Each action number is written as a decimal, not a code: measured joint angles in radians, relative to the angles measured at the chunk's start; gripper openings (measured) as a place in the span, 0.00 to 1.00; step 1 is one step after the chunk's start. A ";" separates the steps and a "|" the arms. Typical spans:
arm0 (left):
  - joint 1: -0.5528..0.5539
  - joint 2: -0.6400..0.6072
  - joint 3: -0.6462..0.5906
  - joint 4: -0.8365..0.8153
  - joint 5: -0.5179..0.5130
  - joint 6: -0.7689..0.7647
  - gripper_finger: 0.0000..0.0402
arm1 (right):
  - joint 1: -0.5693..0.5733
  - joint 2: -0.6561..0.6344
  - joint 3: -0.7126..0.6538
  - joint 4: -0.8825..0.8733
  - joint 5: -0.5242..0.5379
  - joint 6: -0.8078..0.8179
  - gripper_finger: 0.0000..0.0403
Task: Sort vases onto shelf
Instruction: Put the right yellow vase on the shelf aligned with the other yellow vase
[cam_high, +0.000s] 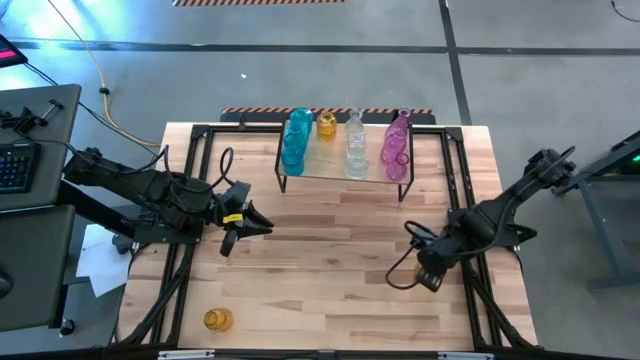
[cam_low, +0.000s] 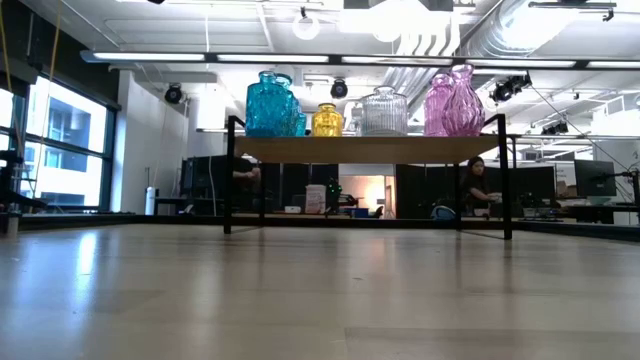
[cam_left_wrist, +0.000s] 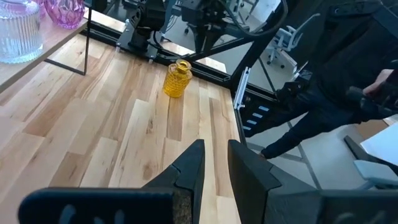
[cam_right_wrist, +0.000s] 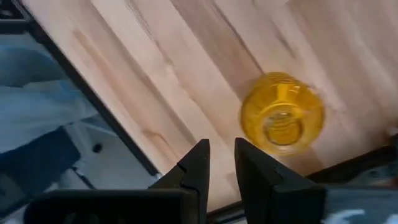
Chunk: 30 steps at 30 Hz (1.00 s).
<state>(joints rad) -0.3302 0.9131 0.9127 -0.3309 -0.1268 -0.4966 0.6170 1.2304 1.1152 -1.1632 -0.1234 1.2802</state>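
Dark fingers (cam_left_wrist: 189, 168) of the left gripper (cam_left_wrist: 216, 144) stood almost together with only a slit between them, holding nothing. It hung over the table (cam_high: 330, 235) left of centre. The right gripper (cam_right_wrist: 222, 144) was likewise nearly closed and empty, low over the table's right side.

Its wrist view looked straight down into a yellow vase (cam_right_wrist: 283, 112) standing upright near the table's edge, just beside the fingertips and not between them. In the high view that vase was almost wholly hidden under the right arm, only an amber speck showing. The left wrist view saw it from across the table, below the right arm.

Only the high view showed a second yellow vase (cam_high: 217, 319), near the front left corner, well apart from both arms.

On the shelf (cam_low: 370, 149) at the table's far edge stood a row of teal vases (cam_low: 270, 103), a small yellow one (cam_low: 327, 120), clear vases (cam_low: 384, 111) and pink vases (cam_low: 450, 102). From table height they overlapped, so their count was hard to tell. Beyond the shelf's legs a person (cam_low: 475, 185) sat in the room behind.
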 joint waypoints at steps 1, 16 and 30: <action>0.000 0.000 0.000 0.000 0.000 0.000 0.16 | -0.002 0.000 0.000 -0.012 0.001 -0.014 0.14; 0.000 0.000 0.000 0.000 -0.013 -0.035 0.16 | -0.015 0.000 -0.100 0.033 0.008 0.009 0.51; 0.000 0.000 0.000 0.000 -0.014 -0.052 0.16 | -0.014 0.009 -0.241 0.158 -0.023 0.112 0.57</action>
<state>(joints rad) -0.3298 0.9131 0.9127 -0.3312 -0.1406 -0.5490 0.6029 1.2390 0.8738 -1.0055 -0.1461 1.3920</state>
